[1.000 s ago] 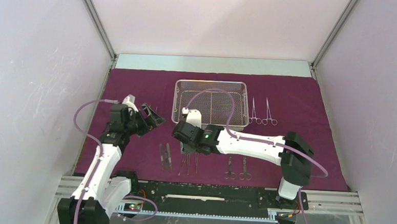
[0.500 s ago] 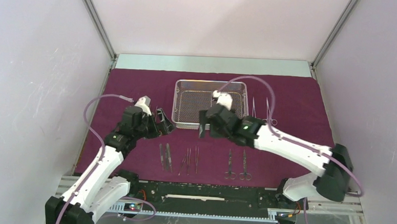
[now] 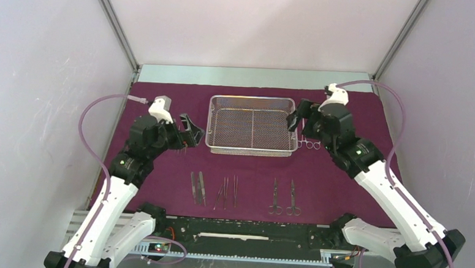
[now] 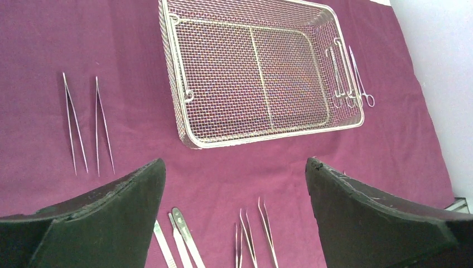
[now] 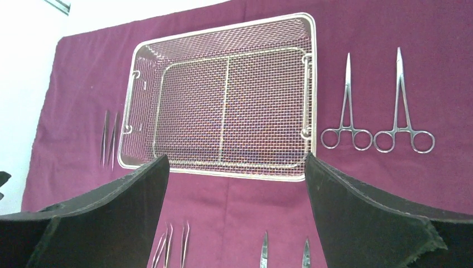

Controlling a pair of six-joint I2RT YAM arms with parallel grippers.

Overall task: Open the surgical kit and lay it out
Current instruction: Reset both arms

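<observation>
From above, note the tray (image 3: 250, 152) on the cloth (image 3: 355, 177), nothing in it, long axis running left to right. The left tool (image 3: 186, 131) hangs just off its left end and the right tool (image 3: 300, 116) over its right end. Both are spread wide and hold nothing.

At the left wrist, find the tray (image 4: 174, 84) ahead and to the right. The tweezers (image 4: 71, 120) lie to the left, long axes near to far.

At the right wrist, find the clamps (image 5: 346, 100) ahead-right, just beside the tray's right rim. They lie parallel, tips pointing away, rings toward the arms. Judge the right arm nearer them and the layout close to finished.
</observation>
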